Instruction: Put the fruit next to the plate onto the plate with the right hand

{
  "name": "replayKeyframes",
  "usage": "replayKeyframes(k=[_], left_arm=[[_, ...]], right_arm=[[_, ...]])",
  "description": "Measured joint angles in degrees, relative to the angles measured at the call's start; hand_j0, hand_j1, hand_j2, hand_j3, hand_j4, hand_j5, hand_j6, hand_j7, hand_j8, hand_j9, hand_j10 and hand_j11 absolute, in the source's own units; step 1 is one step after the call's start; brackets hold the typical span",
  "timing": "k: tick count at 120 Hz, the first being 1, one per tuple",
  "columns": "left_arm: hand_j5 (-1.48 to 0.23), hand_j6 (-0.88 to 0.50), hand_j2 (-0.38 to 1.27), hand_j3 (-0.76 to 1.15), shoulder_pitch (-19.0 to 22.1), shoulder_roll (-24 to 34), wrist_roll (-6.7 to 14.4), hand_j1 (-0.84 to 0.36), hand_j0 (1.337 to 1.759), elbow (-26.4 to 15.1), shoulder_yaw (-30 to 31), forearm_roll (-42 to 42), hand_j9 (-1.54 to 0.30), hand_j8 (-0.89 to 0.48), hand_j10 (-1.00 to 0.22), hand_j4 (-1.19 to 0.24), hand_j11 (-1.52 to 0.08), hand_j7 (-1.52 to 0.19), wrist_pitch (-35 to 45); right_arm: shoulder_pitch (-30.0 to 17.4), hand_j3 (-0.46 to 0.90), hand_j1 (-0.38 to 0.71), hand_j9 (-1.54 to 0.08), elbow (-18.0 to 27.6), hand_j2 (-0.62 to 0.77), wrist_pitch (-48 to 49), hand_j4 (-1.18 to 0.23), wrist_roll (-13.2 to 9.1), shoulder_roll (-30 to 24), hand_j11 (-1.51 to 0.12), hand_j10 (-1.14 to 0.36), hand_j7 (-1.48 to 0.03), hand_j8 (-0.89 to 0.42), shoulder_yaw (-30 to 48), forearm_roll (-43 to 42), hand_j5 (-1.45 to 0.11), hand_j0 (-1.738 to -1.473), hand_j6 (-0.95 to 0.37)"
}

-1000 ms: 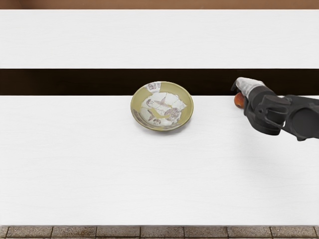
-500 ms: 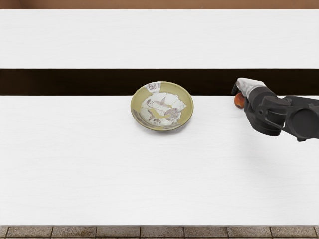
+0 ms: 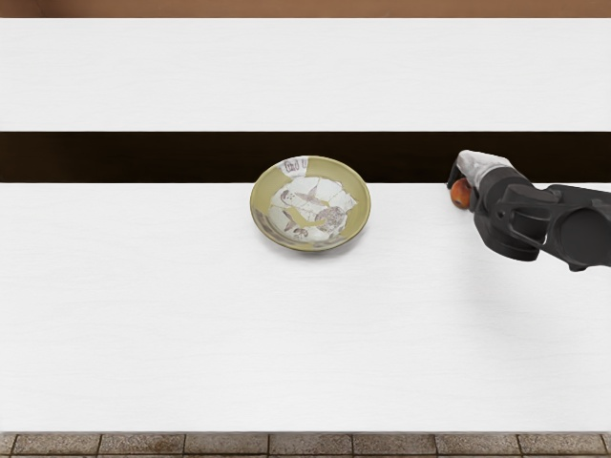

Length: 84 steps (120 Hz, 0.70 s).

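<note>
White worktop (image 3: 191,334) fills most of the view, faint horiz. grain, matte, front edge straight along the bottom. Below that edge, a thin strip of floor (image 3: 305,445): brown-grey stone pavers w/ dark joints, approx. rectangular. Behind the worktop, a dark band (image 3: 143,157) runs full width, nearly black w/ a brownish tint; can't tell if it's a gap or a shadowed face. Beyond it, a 2nd white surface (image 3: 305,76), same finish, also full width, parallel to the worktop. At the very top, a narrow brown strip (image 3: 305,8), blurred, no detail readable.
</note>
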Motion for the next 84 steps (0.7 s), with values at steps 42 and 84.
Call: replayKeyframes(k=[42,84], left_arm=[[0.00,0.00,0.00,0.00,0.0,0.0,0.0,0.35,1.658,0.0,0.0,0.0,0.00,0.00,0.00,0.00,0.00,0.00,0.0],[0.00,0.00,0.00,0.00,0.0,0.0,0.0,0.35,1.658,0.0,0.0,0.0,0.00,0.00,0.00,0.00,0.00,0.00,0.0]], right_arm=[[0.1,0.00,0.27,-0.93,-1.1,0.23,-0.1,-0.66,0.0,0.2,-0.93,-0.70,-0.92,-0.50,0.5,0.7,-0.92,-1.650,-0.46],[6.0,0.00,0.28,-0.97,-1.0,0.29,0.4,-0.68,0.0,4.8,-0.98,-0.72,-0.95,-0.49,4.4,2.8,-0.98,-1.654,-0.46]])
